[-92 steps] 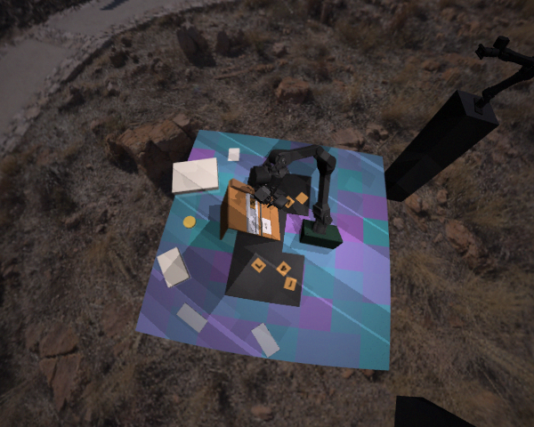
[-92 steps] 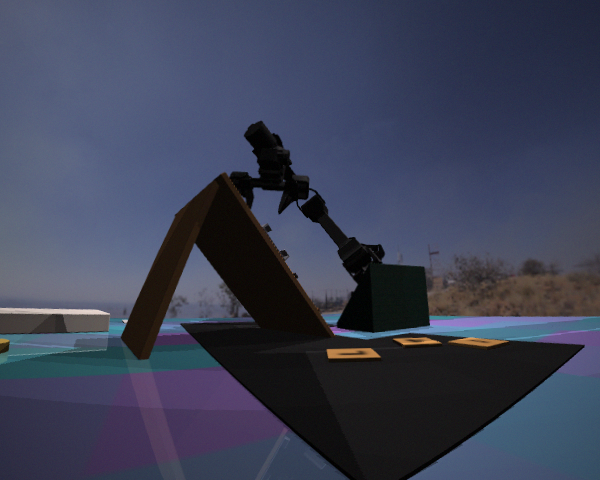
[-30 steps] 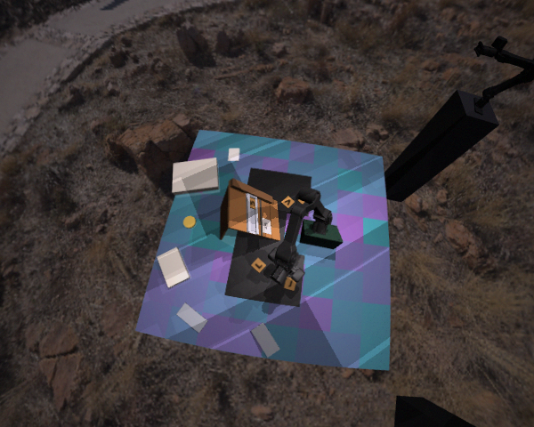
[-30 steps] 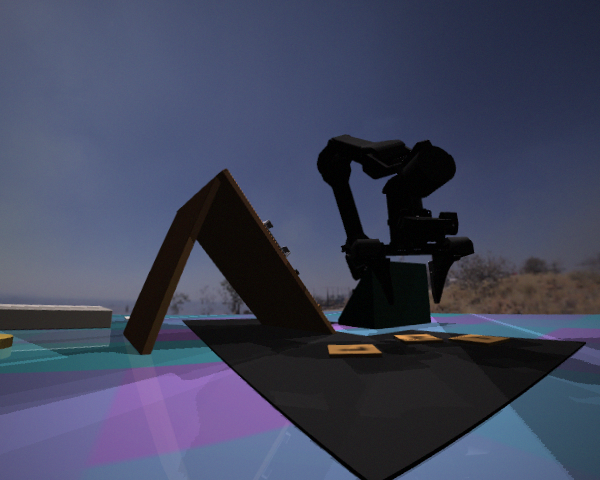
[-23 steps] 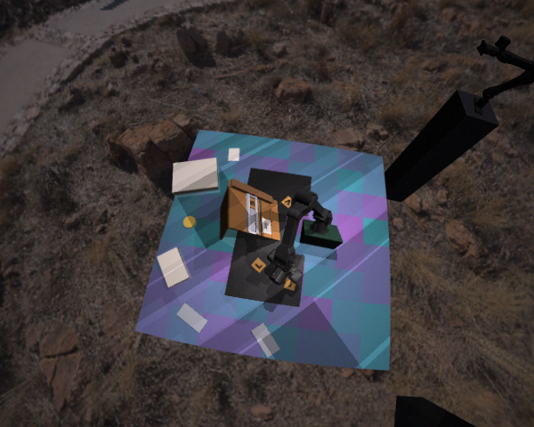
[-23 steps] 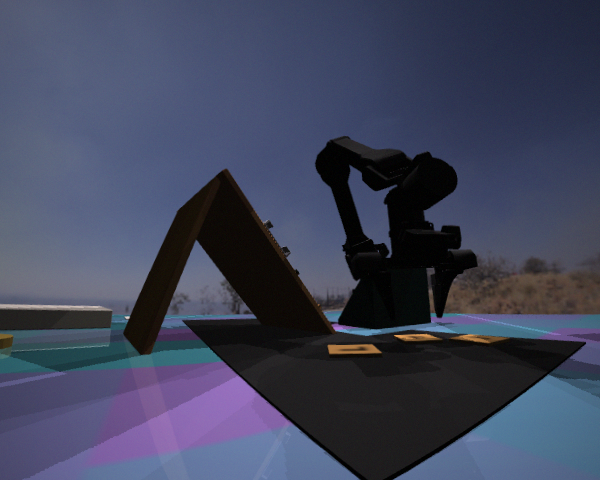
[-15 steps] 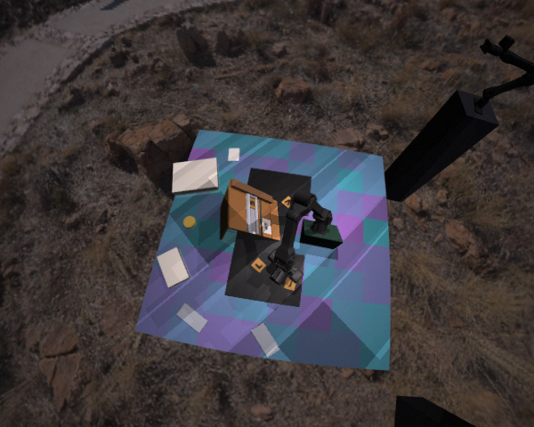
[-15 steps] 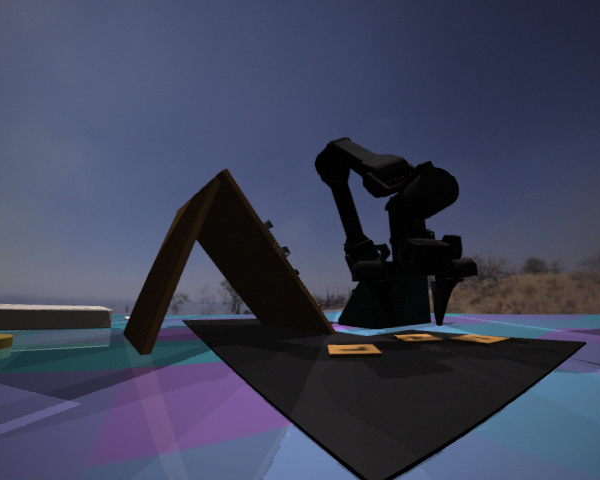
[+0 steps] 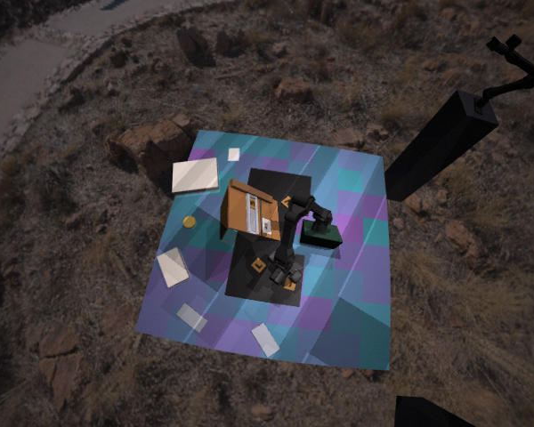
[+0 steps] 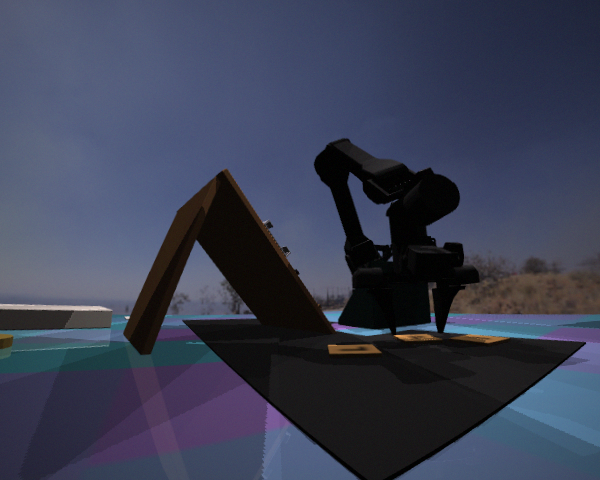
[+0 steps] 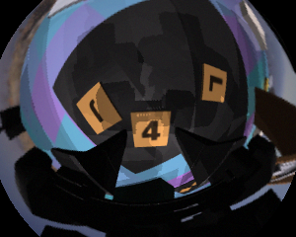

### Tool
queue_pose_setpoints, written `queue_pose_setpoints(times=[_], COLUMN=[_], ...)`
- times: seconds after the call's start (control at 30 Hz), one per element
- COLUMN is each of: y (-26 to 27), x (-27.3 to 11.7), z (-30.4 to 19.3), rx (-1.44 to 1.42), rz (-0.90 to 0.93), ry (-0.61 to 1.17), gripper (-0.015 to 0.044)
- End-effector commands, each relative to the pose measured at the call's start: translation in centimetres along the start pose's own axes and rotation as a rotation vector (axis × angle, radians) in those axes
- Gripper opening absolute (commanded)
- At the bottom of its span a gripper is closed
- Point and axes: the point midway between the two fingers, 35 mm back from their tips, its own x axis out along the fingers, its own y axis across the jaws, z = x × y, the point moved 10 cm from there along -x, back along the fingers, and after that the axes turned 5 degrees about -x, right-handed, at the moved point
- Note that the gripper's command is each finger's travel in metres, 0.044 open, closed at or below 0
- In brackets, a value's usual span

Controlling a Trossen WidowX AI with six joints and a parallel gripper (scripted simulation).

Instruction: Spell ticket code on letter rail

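Observation:
My gripper (image 9: pixel 287 278) (image 10: pixel 416 332) (image 11: pixel 151 130) is partly open and low at the mat, its fingertips on either side of the 4 tile (image 10: pixel 418 338) (image 11: pixel 139 139), with nothing clamped. The tile marked like a J (image 9: pixel 290 286) (image 10: pixel 478 339) (image 11: pixel 107 107) and the tile marked like an L (image 9: pixel 258 264) (image 10: pixel 354 349) (image 11: pixel 214 83) lie flat nearby. Another tile (image 9: pixel 286 201) lies beyond the board. The sloped wooden board (image 9: pixel 237 209) (image 10: pixel 248 258) bears the pale rail (image 9: pixel 252 222) with one tile (image 9: pixel 252 202) inside near its far end. The ticket (image 9: pixel 266 226) is too small to read.
The dark mat (image 9: pixel 239 286) (image 10: pixel 341 408) (image 11: pixel 148 30) runs under the loose tiles. Pale blocks (image 9: pixel 195 175) (image 9: pixel 173 267), a yellow disc (image 9: pixel 189 221) and flat pale pieces (image 9: pixel 191 317) (image 9: pixel 264 340) lie on the counter. The arm's green base (image 9: pixel 319 235) stands beside the board.

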Motion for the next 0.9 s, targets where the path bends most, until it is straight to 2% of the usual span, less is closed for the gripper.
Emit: queue_pose_setpoints(times=[0.0,0.53,0.57,0.87], y=[0.02,0.02,0.02,0.04], x=[0.81,0.92,0.92,0.92], z=[-0.22,-0.23,-0.23,-0.22], rx=[-0.007,-0.007,-0.007,-0.007], rz=[-0.002,-0.002,-0.002,-0.002], ry=[0.01,0.01,0.01,0.01], gripper=[0.034,0.034,0.0314,0.0254])
